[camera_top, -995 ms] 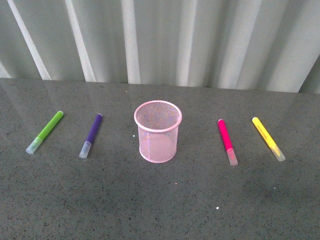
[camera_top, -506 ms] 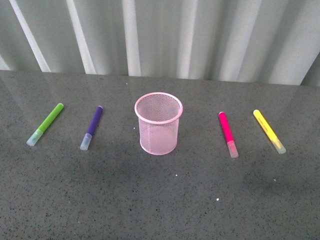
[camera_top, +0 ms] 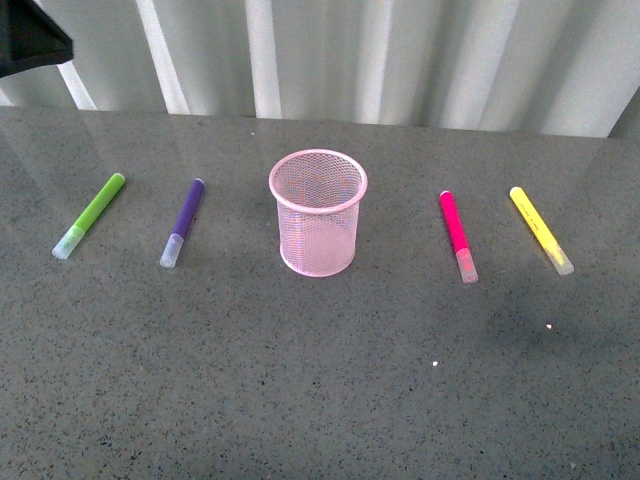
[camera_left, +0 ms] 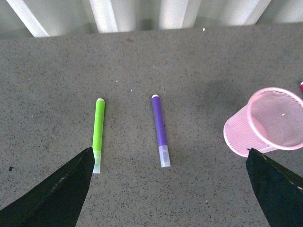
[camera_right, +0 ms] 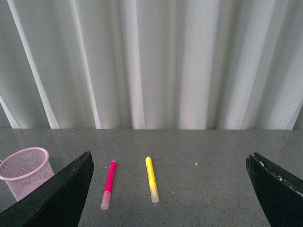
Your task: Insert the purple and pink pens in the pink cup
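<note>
The pink cup [camera_top: 318, 215] stands upright mid-table, with nothing showing through its mesh. Left of it lies the purple pen [camera_top: 183, 222], its clear cap toward me. On the cup's other side lies the pink pen [camera_top: 457, 235], cap also toward me. My left gripper [camera_left: 169, 151] hangs open above the table, looking down on the purple pen [camera_left: 159, 130] with the cup [camera_left: 265, 123] beside one finger. My right gripper [camera_right: 170, 155] is open and raised, with the pink pen [camera_right: 109, 182] and cup [camera_right: 26, 172] ahead and below. Neither gripper touches anything.
A lime-green marker [camera_top: 90, 214] lies at the far left and a yellow marker [camera_top: 540, 230] at the far right. A white pleated curtain [camera_top: 400, 50] closes off the table's back edge. A dark arm part [camera_top: 30, 35] shows in the top left corner.
The whole scene has slid upward in the front view across the frames. A dark arm part has come into the top left corner. Pens and cup keep their places on the table.
</note>
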